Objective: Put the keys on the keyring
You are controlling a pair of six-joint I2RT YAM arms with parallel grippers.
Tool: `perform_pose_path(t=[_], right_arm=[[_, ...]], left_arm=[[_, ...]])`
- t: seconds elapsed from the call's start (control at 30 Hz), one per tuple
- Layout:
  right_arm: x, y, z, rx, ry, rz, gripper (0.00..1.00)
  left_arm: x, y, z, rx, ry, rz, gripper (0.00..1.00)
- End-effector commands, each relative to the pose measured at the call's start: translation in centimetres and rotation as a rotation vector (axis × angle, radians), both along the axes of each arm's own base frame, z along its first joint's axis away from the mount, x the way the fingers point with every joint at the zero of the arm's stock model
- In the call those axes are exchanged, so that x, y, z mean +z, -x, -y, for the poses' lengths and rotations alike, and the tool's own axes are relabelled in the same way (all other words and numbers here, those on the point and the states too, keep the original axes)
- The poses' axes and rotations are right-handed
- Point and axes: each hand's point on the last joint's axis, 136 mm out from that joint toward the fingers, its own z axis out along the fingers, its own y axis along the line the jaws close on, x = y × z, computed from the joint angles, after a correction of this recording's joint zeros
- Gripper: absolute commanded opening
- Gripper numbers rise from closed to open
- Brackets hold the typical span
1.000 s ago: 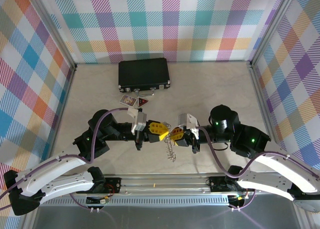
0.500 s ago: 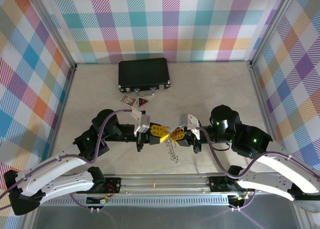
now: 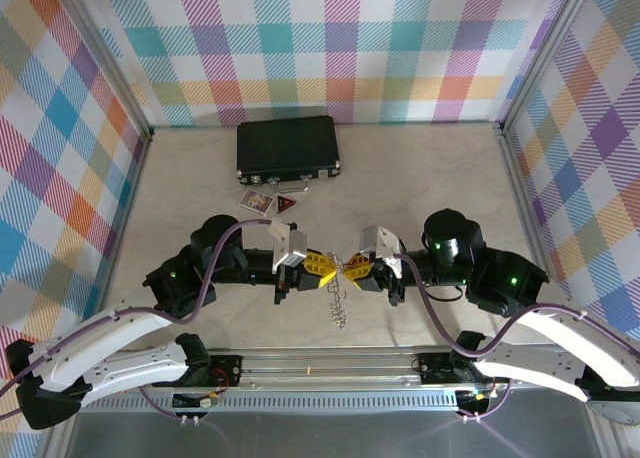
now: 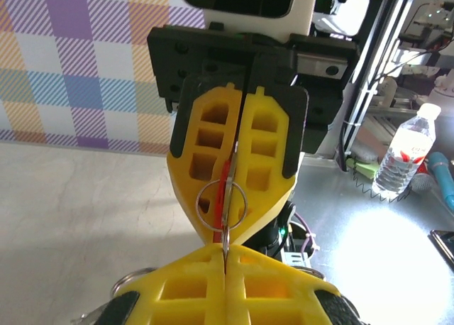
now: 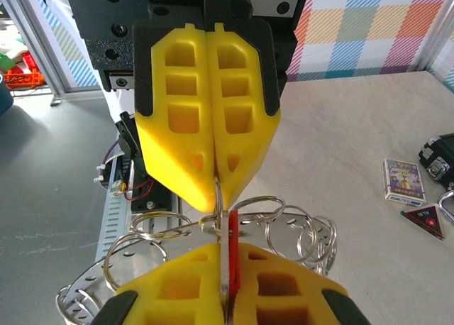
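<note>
Keyring [image 5: 284, 226] is hanging in the air between the two grippers, over the near part of the table [image 3: 430, 178]. The left gripper [image 4: 225, 248] has its yellow fingers pinched shut on one thin loop of it, and the rest of the silvery loops sag below in a tangle, so good luck counting them. Right up against it, tip to tip, the right gripper [image 5: 228, 248] is clamped on the keys [image 5: 231, 257]. All I can see there is the red tag edge-on as a thin strip, with a silvery metal one right beside it. The little metal key is either that silvery strip or lost in the wire, honestly can't tell. From the left wrist cam one loop sits across that red strip, but whether it's threaded on or just in front, no idea. Farther back on the table are a small picture card [image 5: 403, 179] and a red triangular card [image 5: 426, 218] side by side, and just beyond them the black case [image 3: 288, 150], lying flat near the plaid back wall [image 3: 330, 48].
</note>
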Motion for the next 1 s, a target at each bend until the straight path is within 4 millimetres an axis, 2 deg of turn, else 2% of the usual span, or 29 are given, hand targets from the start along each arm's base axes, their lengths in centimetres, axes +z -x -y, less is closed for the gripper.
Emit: perform_pose_path(t=[0.0, 0.33, 0.57, 0.83, 0.97], right_arm=[[1.8, 0.4, 0.4, 0.013, -0.031, 0.045, 0.0], [1.7, 0.0, 0.5, -0.009, -0.022, 0.049, 0.0], [0.7, -1.3, -0.1, -0.056, 0.04, 0.034, 0.0], [-0.7, -2.6, -1.0, -0.088, 0.128, 0.007, 0.0], [-2.1, -4.6, -1.5, -0.159, 0.209, -0.008, 0.0]], left_arm=[[0.9, 0.2, -0.3, -0.002, -0.008, 0.023, 0.0], [0.0, 0.0, -0.5, 0.017, -0.037, 0.022, 0.0], [-1.4, -2.2, -0.9, 0.152, -0.039, 0.026, 0.0], [-3.3, -4.1, -2.2, 0.306, 0.018, -0.001, 0.3], [-3.6, -5.0, -3.4, 0.389, 0.054, -0.002, 0.53]])
